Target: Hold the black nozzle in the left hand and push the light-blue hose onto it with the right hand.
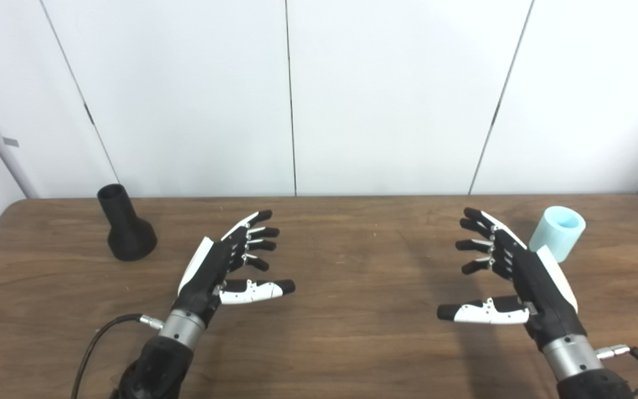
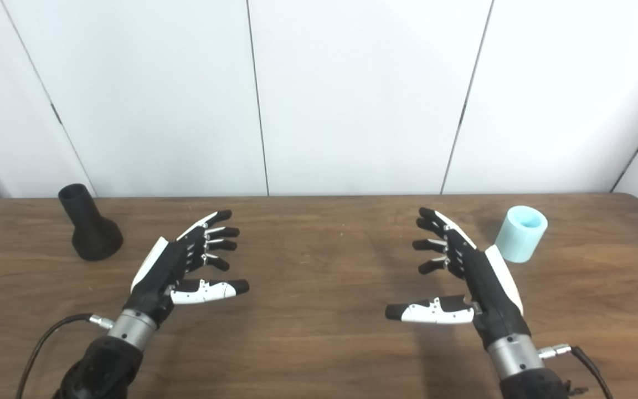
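Task not started, nothing grasped.
L hand (image 1: 225, 266) and R hand (image 1: 510, 271) both spread, empty; black nozzle (image 1: 125, 227) stands beyond-left of L, light-blue hose (image 1: 558, 231) just beyond-right of R.

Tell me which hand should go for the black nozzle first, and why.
Left. The left hand is open over the table on the same side as the black nozzle, which stands upright at the far left. The right hand, also open, sits beside the light-blue hose instead.
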`<action>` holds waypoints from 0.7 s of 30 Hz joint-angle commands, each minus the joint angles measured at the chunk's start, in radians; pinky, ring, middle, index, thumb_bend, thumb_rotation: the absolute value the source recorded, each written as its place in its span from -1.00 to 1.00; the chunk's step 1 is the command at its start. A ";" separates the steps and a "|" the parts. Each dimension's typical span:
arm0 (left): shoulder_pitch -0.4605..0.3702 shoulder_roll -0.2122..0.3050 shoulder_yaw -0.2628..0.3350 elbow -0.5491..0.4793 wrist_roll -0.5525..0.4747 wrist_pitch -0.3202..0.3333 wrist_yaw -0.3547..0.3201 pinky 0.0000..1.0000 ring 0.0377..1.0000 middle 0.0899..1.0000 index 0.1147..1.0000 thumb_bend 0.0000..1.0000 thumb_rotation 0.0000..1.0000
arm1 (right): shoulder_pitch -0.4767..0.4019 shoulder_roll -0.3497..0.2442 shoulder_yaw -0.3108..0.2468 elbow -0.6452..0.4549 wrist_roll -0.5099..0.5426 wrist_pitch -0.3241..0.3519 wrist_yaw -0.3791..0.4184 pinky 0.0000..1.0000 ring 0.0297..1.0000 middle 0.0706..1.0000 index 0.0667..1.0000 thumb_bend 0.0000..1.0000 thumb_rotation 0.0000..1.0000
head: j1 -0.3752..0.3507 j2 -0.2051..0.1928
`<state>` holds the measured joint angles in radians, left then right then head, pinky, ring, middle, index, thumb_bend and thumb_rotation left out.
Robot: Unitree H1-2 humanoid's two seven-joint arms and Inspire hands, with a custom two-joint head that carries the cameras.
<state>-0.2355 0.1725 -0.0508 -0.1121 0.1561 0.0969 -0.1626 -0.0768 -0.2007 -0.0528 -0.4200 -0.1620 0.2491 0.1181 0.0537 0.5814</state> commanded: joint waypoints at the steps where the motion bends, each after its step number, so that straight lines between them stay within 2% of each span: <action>1: -0.039 0.010 0.005 -0.033 -0.008 -0.026 0.007 0.11 0.47 0.53 0.61 0.52 -0.71 | -0.023 -0.010 -0.010 -0.046 0.006 -0.017 -0.011 0.15 0.50 0.71 0.76 0.57 -1.00 | 0.001 0.000; 14: -0.042 0.009 0.004 -0.032 -0.013 -0.023 0.002 0.11 0.46 0.53 0.60 0.52 -0.73 | -0.025 -0.009 -0.011 -0.047 0.010 -0.010 -0.010 0.14 0.49 0.71 0.76 0.57 -1.00 | 0.003 0.001; 16: -0.042 0.008 0.003 -0.031 -0.015 -0.023 0.002 0.10 0.46 0.53 0.60 0.51 -0.73 | -0.025 -0.011 -0.012 -0.044 0.011 -0.013 -0.010 0.14 0.49 0.71 0.76 0.57 -1.00 | 0.035 -0.007; 18: -0.043 -0.001 -0.004 -0.027 -0.009 -0.025 0.006 0.10 0.46 0.52 0.60 0.52 -0.73 | -0.022 -0.017 -0.018 -0.035 0.018 -0.022 -0.009 0.15 0.50 0.71 0.76 0.57 -1.00 | 0.118 -0.031; 19: -0.043 -0.008 -0.009 -0.023 -0.004 -0.027 0.009 0.10 0.45 0.52 0.60 0.52 -0.73 | -0.019 -0.020 -0.022 -0.033 0.021 -0.025 -0.008 0.16 0.51 0.72 0.77 0.56 -1.00 | 0.128 -0.034; 21: -0.043 -0.025 -0.023 -0.007 0.011 -0.037 0.022 0.09 0.45 0.51 0.59 0.52 -0.72 | -0.015 -0.028 -0.029 -0.033 0.027 -0.021 -0.005 0.17 0.51 0.73 0.77 0.54 -1.00 | 0.215 -0.073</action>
<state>-0.2398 0.1605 -0.0663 -0.1101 0.1596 0.0960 -0.1573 -0.0766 -0.2064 -0.0685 -0.4201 -0.1431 0.2494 0.1183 0.2681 0.5079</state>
